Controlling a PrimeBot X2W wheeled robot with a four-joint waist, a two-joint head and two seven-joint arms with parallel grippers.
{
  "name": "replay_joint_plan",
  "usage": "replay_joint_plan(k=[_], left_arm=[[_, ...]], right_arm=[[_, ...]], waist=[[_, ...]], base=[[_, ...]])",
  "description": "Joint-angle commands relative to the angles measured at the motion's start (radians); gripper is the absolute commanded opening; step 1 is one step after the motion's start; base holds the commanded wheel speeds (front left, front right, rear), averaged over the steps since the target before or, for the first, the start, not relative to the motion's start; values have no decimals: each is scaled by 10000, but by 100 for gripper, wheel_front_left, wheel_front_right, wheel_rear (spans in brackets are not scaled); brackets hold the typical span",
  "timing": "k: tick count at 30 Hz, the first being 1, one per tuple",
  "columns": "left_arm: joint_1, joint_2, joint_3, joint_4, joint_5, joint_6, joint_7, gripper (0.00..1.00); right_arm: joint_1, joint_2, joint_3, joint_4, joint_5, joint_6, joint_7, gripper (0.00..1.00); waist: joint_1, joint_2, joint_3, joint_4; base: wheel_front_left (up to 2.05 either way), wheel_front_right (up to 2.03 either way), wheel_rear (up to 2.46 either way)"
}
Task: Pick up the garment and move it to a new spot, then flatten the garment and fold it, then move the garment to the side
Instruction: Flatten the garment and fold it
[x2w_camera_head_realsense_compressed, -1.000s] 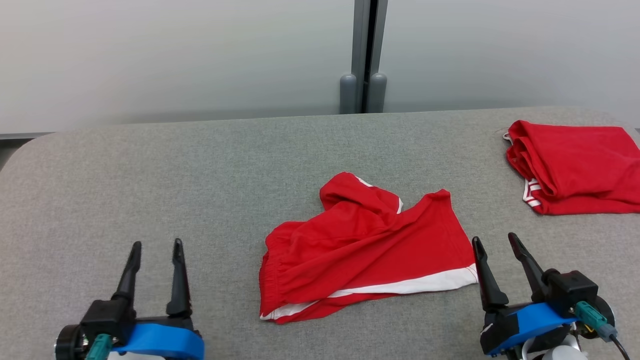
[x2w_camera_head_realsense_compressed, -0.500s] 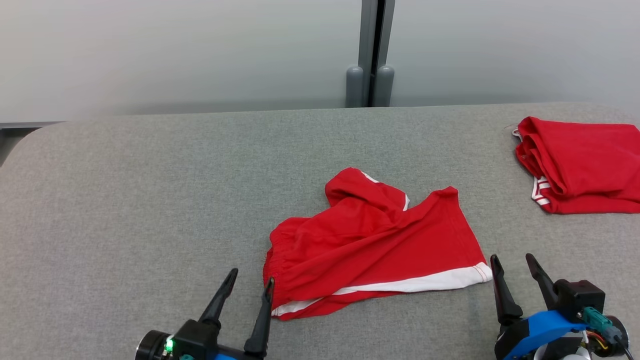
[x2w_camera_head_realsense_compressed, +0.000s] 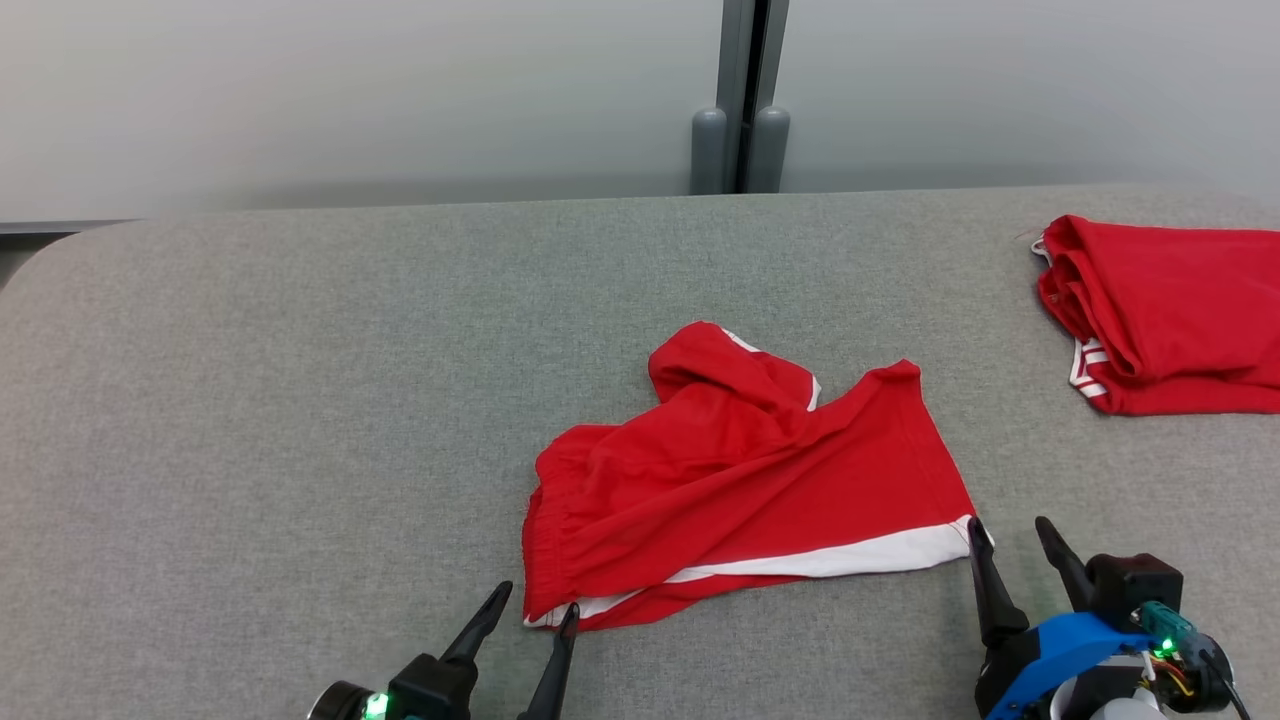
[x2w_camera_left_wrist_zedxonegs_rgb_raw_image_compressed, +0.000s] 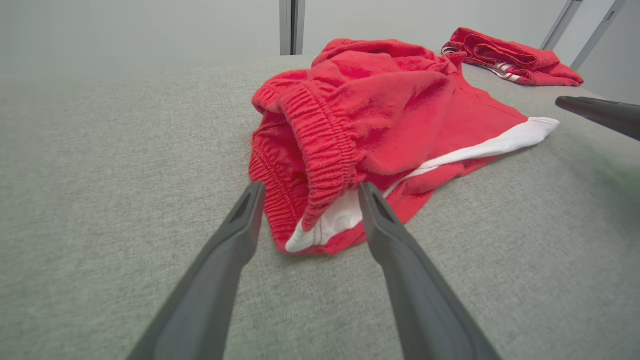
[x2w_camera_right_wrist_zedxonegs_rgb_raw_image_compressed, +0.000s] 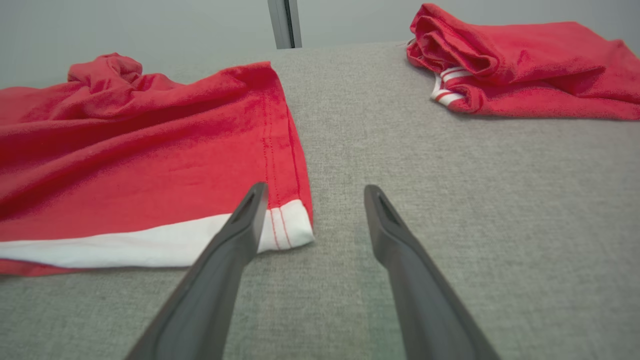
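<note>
Lying between left jaws and right jaws (both spread): garment (x2w_camera_head_realsense_compressed: 740, 480).

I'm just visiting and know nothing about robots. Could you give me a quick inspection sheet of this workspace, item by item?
Surface: grey fabric tabletop, rounded corner, flat.
Job's things: red shorts with white trim, crumpled, mid-table.
Clutter: second red garment, folded, far right.
Claws: left claw open, the shorts' waistband corner between its fingers; right claw open, at the white hem corner.
Cables: teal plug and thin wires on the right wrist.
Surroundings: pale wall panels and a grey post behind the table.
</note>
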Motion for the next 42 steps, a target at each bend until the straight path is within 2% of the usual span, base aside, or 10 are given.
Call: replay_joint_plan(k=[1,17,18,19,20,21,25,29,36,42], left_arm=[[-255,33,-55,128,-13,-17,-25,100],[-1354,-11,-817,1384,-441,-17,-25,100],[-1419,-23,-853,1426,-490,-17,-25,85],[-1474,-36,-936,1465,-544,-17,-25,66],[-1509,-33,-1048,1534,-589,-17,-25,29],[-1567,-30,-1100,1567,-649,-17,-25,0],[-1573,18,-1425,1527,-859,-18,-25,0],[-1407,165,-1870,1042,-1113,-18,-25,0],[-1364,694,-2387,-677,-1626,-18,-25,0],[-2077,1248,-2386,-2047,-2011,-18,-23,0]], right_arm=[[-194,26,42,158,82,2,-51,100],[-881,208,411,1611,501,2,-67,100],[-911,220,468,1673,581,4,-48,36],[-965,224,508,1711,664,4,-45,15],[-992,227,576,1754,716,4,-45,0],[-1010,231,642,1796,785,4,-45,0],[-1054,213,923,1776,977,4,-49,0],[-794,211,1128,1244,1105,4,-60,0],[-398,-78,1523,-235,1402,4,-60,0],[-891,-397,1896,-1442,1652,4,-61,0]], waist=[[-1,0,64,2],[-1,0,409,57],[-1,0,422,61],[-1,0,430,67],[-1,0,432,66],[-1,0,428,60],[-1,0,316,6],[-1,0,123,-29],[-1,0,-190,-131],[-1,0,-267,-280]], base=[[0,0,0],[0,0,0],[0,0,0],[0,0,0],[0,0,0],[0,0,0],[0,0,0],[0,0,0],[0,0,0],[0,0,0]])
